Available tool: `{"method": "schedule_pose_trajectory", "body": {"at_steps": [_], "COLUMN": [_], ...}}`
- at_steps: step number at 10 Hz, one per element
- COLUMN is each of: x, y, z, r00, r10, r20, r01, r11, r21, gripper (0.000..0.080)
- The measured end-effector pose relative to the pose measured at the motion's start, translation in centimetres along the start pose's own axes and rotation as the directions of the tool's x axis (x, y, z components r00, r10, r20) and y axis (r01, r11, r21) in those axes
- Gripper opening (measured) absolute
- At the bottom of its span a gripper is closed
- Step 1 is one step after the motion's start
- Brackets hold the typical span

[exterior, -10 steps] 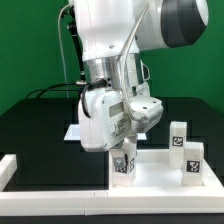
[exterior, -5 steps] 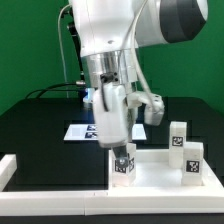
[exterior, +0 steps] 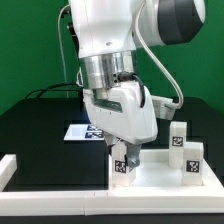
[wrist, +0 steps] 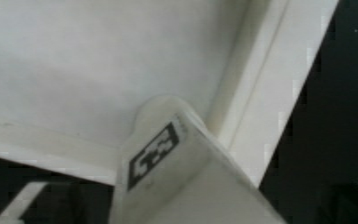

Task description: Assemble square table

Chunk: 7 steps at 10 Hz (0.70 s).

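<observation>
Gripper (exterior: 121, 152) has just released a tagged leg (exterior: 122, 165), upright w/ its base on the square top (exterior: 150, 176) at that top's corner on the exterior view's left. Top lies at the worktop's front edge, toward the exterior view's right. Two more legs (exterior: 178, 136) (exterior: 192, 158) stand by the top's far side (right in exterior view). Wrist view: leg (wrist: 179, 160) beside the raised rim (wrist: 274, 70).
</observation>
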<state>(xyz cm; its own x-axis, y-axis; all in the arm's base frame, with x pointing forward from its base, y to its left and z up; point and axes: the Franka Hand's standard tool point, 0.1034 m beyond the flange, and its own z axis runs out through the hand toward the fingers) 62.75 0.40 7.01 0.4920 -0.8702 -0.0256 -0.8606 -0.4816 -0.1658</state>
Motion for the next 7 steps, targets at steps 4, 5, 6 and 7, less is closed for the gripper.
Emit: {"method": "schedule_pose_trajectory", "body": {"at_steps": [4,5,6,7], "x": [-0.37,-0.38,-0.39,-0.30], "y": [-0.53,-0.53,-0.54,-0.39], "z": [-0.01,0.00,0.00,0.01], "r00": [0.914,0.925,0.947,0.970], "r10": [-0.406,-0.381,-0.321,-0.242], "r20": [-0.004,-0.005,-0.008,-0.013], "r01": [0.405,0.380,0.320,0.241], "r11": [0.913,0.923,0.946,0.969], "r21": [-0.056,-0.056,-0.055,-0.057], "gripper": [0.0646,0.0646,0.0504,0.0337]}}
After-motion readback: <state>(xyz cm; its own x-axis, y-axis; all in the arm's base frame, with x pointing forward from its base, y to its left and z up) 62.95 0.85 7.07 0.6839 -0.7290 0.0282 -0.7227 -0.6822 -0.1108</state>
